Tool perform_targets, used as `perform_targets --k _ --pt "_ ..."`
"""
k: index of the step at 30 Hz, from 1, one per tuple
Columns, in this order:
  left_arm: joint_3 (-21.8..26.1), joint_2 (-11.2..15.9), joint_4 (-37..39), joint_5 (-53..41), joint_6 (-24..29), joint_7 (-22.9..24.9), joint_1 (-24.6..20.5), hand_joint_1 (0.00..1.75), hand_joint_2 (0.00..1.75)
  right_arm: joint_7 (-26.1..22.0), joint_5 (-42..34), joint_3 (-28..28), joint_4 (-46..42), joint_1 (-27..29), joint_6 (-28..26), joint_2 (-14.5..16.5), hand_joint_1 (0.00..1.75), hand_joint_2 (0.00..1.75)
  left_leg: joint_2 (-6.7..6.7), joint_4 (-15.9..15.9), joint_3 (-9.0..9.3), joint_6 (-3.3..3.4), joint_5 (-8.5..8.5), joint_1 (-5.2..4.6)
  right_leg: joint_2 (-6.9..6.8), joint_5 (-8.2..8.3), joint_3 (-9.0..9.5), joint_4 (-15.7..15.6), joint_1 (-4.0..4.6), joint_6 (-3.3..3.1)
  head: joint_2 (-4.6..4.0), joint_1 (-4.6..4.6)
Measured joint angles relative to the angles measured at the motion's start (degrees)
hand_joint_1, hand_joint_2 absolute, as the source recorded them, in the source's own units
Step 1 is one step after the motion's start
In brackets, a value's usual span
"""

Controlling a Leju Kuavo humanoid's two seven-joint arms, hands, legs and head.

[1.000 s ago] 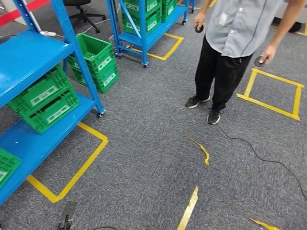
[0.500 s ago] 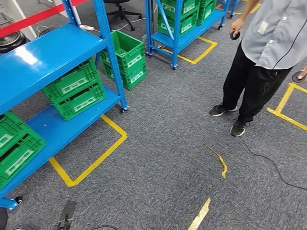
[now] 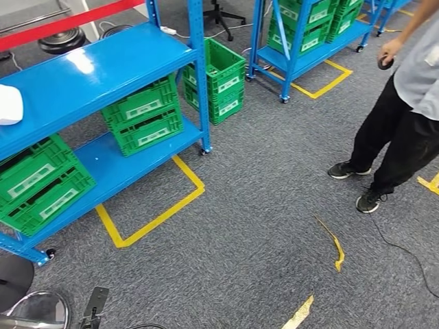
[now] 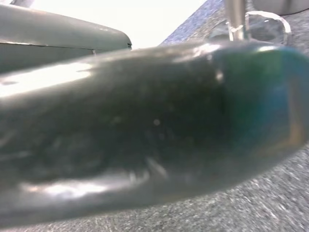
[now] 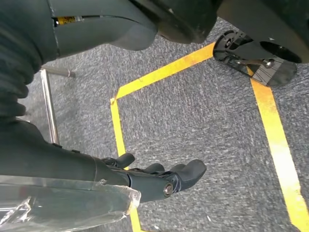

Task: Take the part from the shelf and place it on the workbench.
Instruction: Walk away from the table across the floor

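1. Your right hand [image 5: 160, 179] hangs low over the grey carpet [image 5: 204, 121] in the right wrist view, fingers [image 5: 189, 170] stretched out side by side with nothing in them.
2. Your left hand is a dark blur in the left wrist view, so you cannot tell how open it is or whether it has hold of anything.
3. Look to the far left in the head view: a white part [image 3: 9, 104] lies on the upper board of the blue shelf [image 3: 98, 65], at the picture's left edge.
4. On that shelf's lower board sit green crates [image 3: 142, 123], two stacks well apart.
5. Another green crate [image 3: 220, 79] stands on the floor just right of the shelf's post.
6. A second blue rack [image 3: 305, 51] with crates stands farther off.
7. To your right a person [image 3: 409, 116] in dark trousers stands on the carpet, holding a small dark object [image 3: 384, 62].
8. Yellow tape [image 3: 155, 219] marks the floor beside the shelf.
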Motion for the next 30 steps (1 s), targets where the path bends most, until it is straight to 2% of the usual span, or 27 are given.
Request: perform_targets --k 2,4,5,6,7,8,9,10,12,13,15,17,19,20,21,22,23,24,26,28,30 --pt "0.1 0.0 0.0 -0.1 -0.2 -0.3 0.1 0.00 0.00 -0.1 0.0 0.0 -0.1 -0.1 0.0 0.0 0.00 1.75 -1.20 -0.3 0.11 0.64 0.22 0.37 2.04 -1.52 -0.81 2.0 -0.13 0.63 0.00 0.13" --pt "0.1 0.1 0.0 -0.2 -0.3 -0.6 0.0 0.00 0.00 -0.2 0.0 0.1 -0.2 -0.1 0.1 0.0 0.00 1.75 -2.44 -0.4 0.17 1.08 0.34 0.64 4.80 -4.84 -4.00 8.7 -0.28 0.99 0.00 0.32" --pt "0.1 0.1 0.0 -0.3 -0.5 -0.8 -0.1 0.00 0.00 -0.3 0.0 0.2 -0.2 0.0 0.2 0.0 0.00 1.75 -3.16 -0.4 0.16 1.20 0.37 0.66 5.37 -6.26 -5.90 12.4 -0.32 1.06 0.00 0.36" --pt "0.2 0.2 0.0 -0.3 -0.7 -0.9 -0.1 0.00 0.00 -0.3 0.0 0.2 -0.2 0.1 0.2 -0.1 0.00 1.75 -3.96 -0.3 0.18 1.23 0.39 0.66 5.65 -6.86 -7.39 15.1 -0.35 1.09 0.01 0.37" --pt "0.2 0.2 0.0 -0.4 -0.8 -1.0 -0.1 0.00 0.00 -0.3 0.0 0.3 -0.2 0.2 0.2 -0.1 0.00 1.75 -4.74 -0.3 0.21 1.23 0.39 0.67 5.78 -6.28 -7.92 15.6 -0.37 1.07 0.01 0.37" --pt "0.2 0.2 0.0 -0.4 -1.0 -1.0 0.0 0.00 0.00 -0.3 0.0 0.3 -0.2 0.2 0.2 -0.1 0.00 1.75 -5.50 -0.3 0.27 1.20 0.40 0.70 5.99 -4.71 -7.36 13.9 -0.41 1.00 0.01 0.37" --pt "0.2 0.2 0.0 -0.4 -1.1 -1.1 0.0 0.00 0.00 -0.4 0.0 0.3 -0.2 0.2 0.2 -0.1 0.00 1.75 -6.28 -0.3 0.34 1.12 0.40 0.76 6.59 -2.51 -5.86 10.4 -0.52 0.94 0.00 0.37" --pt "0.2 0.2 0.0 -0.4 -1.1 -1.2 0.0 0.00 0.00 -0.4 0.0 0.4 -0.2 0.1 0.2 -0.1 0.00 1.75 -6.99 -0.2 0.36 0.96 0.39 0.76 7.88 -0.79 -4.09 6.6 -0.74 0.91 0.00 0.38" --pt "0.2 0.2 0.0 -0.5 -1.2 -1.3 0.0 0.00 0.00 -0.4 0.0 0.4 -0.2 0.1 0.2 -0.1 0.00 1.75 -8.32 0.0 0.08 0.41 0.44 0.73 10.16 0.79 -1.37 1.1 -1.13 0.81 0.00 0.32" --pt "0.2 0.2 0.0 -0.5 -1.3 -1.4 0.0 0.00 0.00 -0.4 0.0 0.4 -0.2 0.0 0.2 -0.1 0.00 1.75 -8.89 0.0 -0.16 0.03 0.61 0.78 10.63 0.67 -0.97 0.4 -1.16 0.64 0.01 0.29" --pt "0.2 0.3 0.0 -0.5 -1.7 -1.6 0.3 0.00 0.00 -0.4 0.0 0.4 -0.2 0.0 0.3 -0.1 0.00 1.75 -9.56 -0.1 -0.59 -0.73 0.95 1.00 9.57 0.91 -0.86 0.2 -1.03 -0.03 0.00 0.30" --pt "0.2 0.4 0.0 -0.5 -2.2 -1.8 0.5 0.00 0.00 -0.5 0.0 0.4 -0.3 0.0 0.4 -0.1 0.00 1.75 -7.56 1.5 -1.50 -1.38 -0.26 0.92 8.27 1.21 -0.82 -0.1 -1.06 -0.82 0.00 -0.10" --pt "0.1 0.3 0.0 -0.6 -2.7 -2.0 0.3 0.00 0.00 -0.7 0.0 0.4 -0.3 0.1 0.5 -0.1 0.00 1.75 -4.66 7.5 -4.28 -1.87 -3.77 0.80 6.77 1.27 -0.82 -0.2 -0.98 -1.32 0.00 -0.58" --pt "0.1 0.3 0.0 -0.6 -2.9 -2.1 0.2 0.00 0.00 -0.7 0.0 0.4 -0.3 0.2 0.5 -0.1 0.00 1.75 -4.02 11.4 -6.06 -2.03 -5.50 0.83 5.95 1.21 -0.85 -0.2 -0.90 -1.50 0.00 -0.64" --pt "0.1 0.4 0.0 -0.7 -3.1 -2.2 0.2 0.00 0.00 -0.7 0.0 0.4 -0.3 0.2 0.6 -0.1 0.00 1.75 -3.74 14.4 -7.40 -2.13 -6.53 0.85 5.18 1.17 -0.85 -0.2 -0.85 -1.56 0.00 -0.64" --pt "0.1 0.4 0.0 -0.8 -3.2 -2.3 0.3 0.00 0.00 -0.7 0.0 0.4 -0.3 0.2 0.6 -0.1 0.00 1.75 -3.62 15.6 -7.81 -2.15 -6.42 0.87 4.47 1.12 -0.84 -0.2 -0.82 -1.60 0.00 -0.65" --pt "0.1 0.4 0.0 -0.9 -3.3 -2.3 0.4 0.00 0.00 -0.7 0.0 0.4 -0.3 0.2 0.6 -0.1 0.00 1.75 -3.49 14.5 -7.14 -2.09 -5.28 0.86 3.80 1.07 -0.78 -0.2 -0.81 -1.59 0.00 -0.67" --pt "0.2 0.5 0.0 -0.9 -3.3 -2.4 0.5 0.00 0.00 -0.7 0.0 0.4 -0.3 0.1 0.6 -0.1 0.00 1.75 -3.13 11.4 -5.46 -1.94 -3.46 0.82 3.18 1.03 -0.68 -0.2 -0.80 -1.54 0.00 -0.66" --pt "0.2 0.5 0.0 -1.0 -3.3 -2.4 0.4 0.00 0.00 -0.8 0.0 0.4 -0.3 0.0 0.7 -0.1 0.00 1.75 -0.84 3.7 -1.38 -1.40 -0.48 0.42 2.05 0.81 -0.48 -0.1 -0.58 -1.23 0.00 -0.74" --pt "0.2 0.5 0.0 -1.0 -3.3 -2.5 0.2 0.00 0.00 -0.7 0.0 0.4 -0.3 0.0 0.7 -0.1 0.00 1.75 0.67 -0.1 0.36 -0.69 0.17 0.00 0.99 0.58 -0.34 -0.1 -0.23 -0.74 0.00 -0.77" --pt "0.2 0.5 0.0 -1.0 -3.3 -2.5 0.3 0.00 0.00 -0.7 0.0 0.4 -0.3 -0.1 0.7 -0.2 0.00 1.75 -0.27 -0.5 0.26 0.04 0.21 0.01 0.08 0.48 -0.12 -0.3 -0.10 -0.16 0.00 -0.73"
